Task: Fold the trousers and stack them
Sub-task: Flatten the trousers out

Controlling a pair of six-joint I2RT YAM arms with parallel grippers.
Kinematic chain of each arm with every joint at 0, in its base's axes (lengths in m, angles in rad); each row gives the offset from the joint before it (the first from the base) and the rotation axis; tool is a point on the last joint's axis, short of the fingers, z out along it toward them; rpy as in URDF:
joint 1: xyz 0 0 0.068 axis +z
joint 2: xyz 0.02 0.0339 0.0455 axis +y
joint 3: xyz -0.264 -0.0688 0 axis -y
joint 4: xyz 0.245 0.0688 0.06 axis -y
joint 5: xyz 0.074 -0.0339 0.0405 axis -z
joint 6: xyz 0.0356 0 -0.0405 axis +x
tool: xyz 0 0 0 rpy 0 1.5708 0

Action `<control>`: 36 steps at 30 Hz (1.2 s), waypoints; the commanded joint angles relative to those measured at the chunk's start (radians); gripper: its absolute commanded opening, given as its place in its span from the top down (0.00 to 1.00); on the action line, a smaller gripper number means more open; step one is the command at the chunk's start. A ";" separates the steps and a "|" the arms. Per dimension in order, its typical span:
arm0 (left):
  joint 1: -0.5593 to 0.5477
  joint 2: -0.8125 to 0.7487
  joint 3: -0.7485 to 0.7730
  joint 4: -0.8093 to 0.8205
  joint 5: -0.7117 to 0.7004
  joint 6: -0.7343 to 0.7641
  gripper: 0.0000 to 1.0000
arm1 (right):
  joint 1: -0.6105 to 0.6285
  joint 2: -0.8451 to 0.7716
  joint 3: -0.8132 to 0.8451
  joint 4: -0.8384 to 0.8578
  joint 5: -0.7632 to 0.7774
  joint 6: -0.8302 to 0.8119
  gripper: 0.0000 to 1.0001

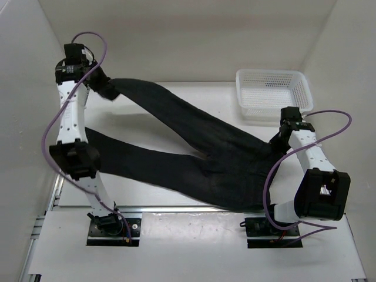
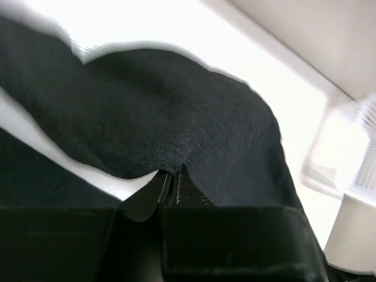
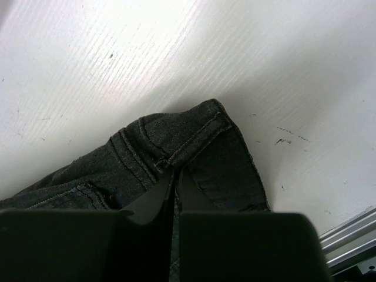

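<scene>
The black trousers (image 1: 194,153) lie spread on the white table, legs splayed to the left, waist at the right. My left gripper (image 1: 107,88) is shut on the cuff end of the far leg at the back left; in the left wrist view its tips (image 2: 174,174) pinch the dark fabric (image 2: 176,117), lifted above the table. My right gripper (image 1: 277,140) is shut on the waistband corner at the right; in the right wrist view its tips (image 3: 175,173) clamp the stitched waistband (image 3: 188,138).
A white mesh basket (image 1: 273,93) stands at the back right, close behind the right gripper; it shows blurred in the left wrist view (image 2: 346,158). White walls enclose the table on three sides. An aluminium rail (image 1: 188,210) runs along the near edge.
</scene>
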 commanded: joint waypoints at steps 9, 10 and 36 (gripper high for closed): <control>0.034 -0.219 -0.527 0.165 -0.107 0.029 0.01 | -0.037 -0.036 -0.028 0.004 0.039 -0.002 1.00; 0.034 -0.201 -0.537 0.155 -0.107 0.029 0.01 | -0.037 -0.036 -0.028 0.004 0.039 -0.002 1.00; 0.036 0.295 -0.133 -0.100 -0.233 -0.002 0.39 | -0.117 -0.055 -0.028 0.004 0.011 -0.042 1.00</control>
